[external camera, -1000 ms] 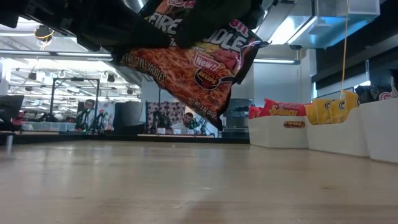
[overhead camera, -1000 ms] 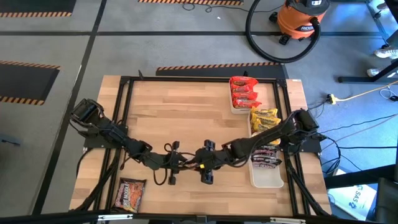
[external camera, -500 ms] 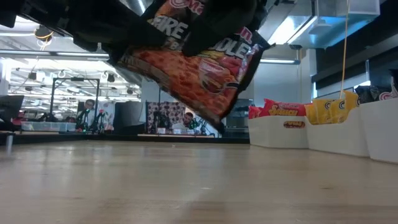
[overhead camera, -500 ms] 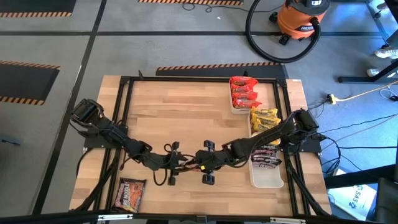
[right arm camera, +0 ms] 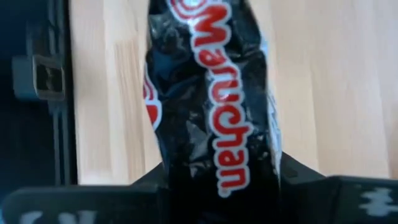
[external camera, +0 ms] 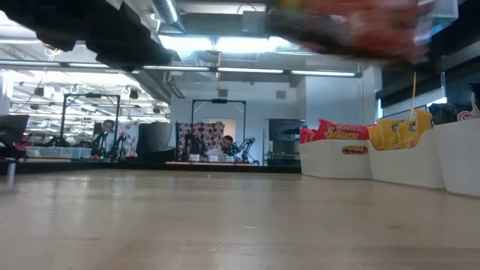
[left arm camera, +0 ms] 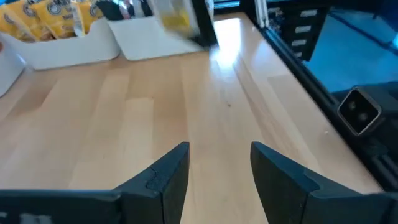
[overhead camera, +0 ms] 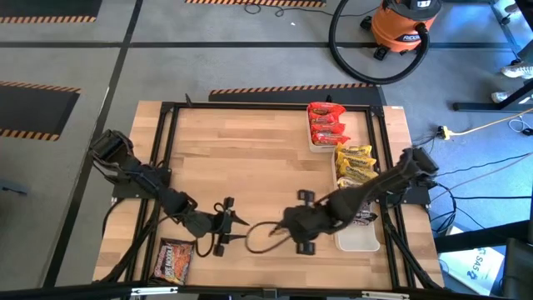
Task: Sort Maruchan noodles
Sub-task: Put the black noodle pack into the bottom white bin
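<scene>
My right gripper is shut on a dark maroon Maruchan noodles packet above the table's near middle. The low view shows that packet as a blurred red shape high over the table. My left gripper stands open with nothing between its fingers, left of the packet. Another dark packet lies flat on the table's near left corner. At the right, red packets, yellow packets and dark packets lie in white trays. My right gripper pinches one end of the dark packet between its two fingers. The fingers slant down from the table's right side. The packet reaches out beyond the fingertips, lifted clear of the table.
Three white trays stand in a row along the right side, the far one, the middle one and the near one. A black frame runs around the tabletop. Bare wood lies between the arms and the far edge.
My right gripper has risen and gone toward the table's right edge, carrying the dark packet up and to the right. My left gripper has let go of that packet and has barely moved.
</scene>
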Action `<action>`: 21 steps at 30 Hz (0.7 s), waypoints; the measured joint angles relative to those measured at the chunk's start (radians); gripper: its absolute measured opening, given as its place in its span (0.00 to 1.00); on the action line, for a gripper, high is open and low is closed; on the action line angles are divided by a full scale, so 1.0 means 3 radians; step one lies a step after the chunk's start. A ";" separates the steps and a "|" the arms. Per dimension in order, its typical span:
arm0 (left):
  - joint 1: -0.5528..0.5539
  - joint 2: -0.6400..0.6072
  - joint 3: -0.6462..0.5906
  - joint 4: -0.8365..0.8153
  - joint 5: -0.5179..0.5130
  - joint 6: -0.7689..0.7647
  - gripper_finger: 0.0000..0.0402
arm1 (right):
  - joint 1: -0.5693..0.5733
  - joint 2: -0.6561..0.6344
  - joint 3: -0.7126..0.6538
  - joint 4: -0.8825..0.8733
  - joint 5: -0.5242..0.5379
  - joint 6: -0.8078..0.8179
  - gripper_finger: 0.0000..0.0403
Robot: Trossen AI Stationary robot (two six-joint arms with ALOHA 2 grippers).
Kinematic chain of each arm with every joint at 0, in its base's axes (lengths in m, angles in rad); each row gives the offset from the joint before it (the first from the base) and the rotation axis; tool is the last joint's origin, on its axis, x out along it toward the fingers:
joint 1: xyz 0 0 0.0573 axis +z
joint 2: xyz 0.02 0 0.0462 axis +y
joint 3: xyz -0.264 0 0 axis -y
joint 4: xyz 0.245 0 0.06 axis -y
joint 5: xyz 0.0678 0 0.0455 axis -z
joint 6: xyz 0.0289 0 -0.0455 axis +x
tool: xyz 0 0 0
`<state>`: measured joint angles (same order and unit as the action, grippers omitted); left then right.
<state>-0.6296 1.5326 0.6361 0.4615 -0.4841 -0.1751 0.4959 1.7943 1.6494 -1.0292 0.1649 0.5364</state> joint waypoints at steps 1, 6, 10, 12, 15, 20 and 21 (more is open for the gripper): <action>0.0001 0.0000 0.0000 -0.0026 0.0001 -0.0004 0.41 | 0.0044 -0.0062 -0.0010 -0.0114 0.0012 0.0114 0.25; 0.0003 0.0001 0.0000 -0.0021 -0.0002 -0.0006 0.41 | 0.0309 -0.0418 -0.0165 -0.0504 0.0137 0.0640 0.25; 0.0003 0.0002 0.0000 -0.0020 -0.0004 -0.0006 0.41 | 0.0548 -0.0704 -0.0390 -0.0697 0.0147 0.1071 0.25; 0.0003 0.0002 0.0000 -0.0018 -0.0011 -0.0006 0.41 | 0.0675 -0.0838 -0.0522 -0.0763 0.0154 0.1284 0.25; 0.0003 0.0003 0.0000 -0.0018 -0.0013 -0.0006 0.41 | 0.0891 -0.1003 -0.0743 -0.0826 0.0165 0.1531 0.25; 0.0003 0.0003 0.0000 -0.0008 -0.0013 -0.0006 0.41 | 0.1239 -0.1208 -0.1119 -0.0887 0.0080 0.1985 0.25; 0.0003 0.0004 0.0000 -0.0008 -0.0013 -0.0006 0.41 | 0.1294 -0.1238 -0.1187 -0.0882 0.0079 0.2072 0.25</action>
<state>-0.6289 1.5337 0.6361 0.4591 -0.4881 -0.1768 0.8842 1.4228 1.2932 -1.2939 0.1887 1.1579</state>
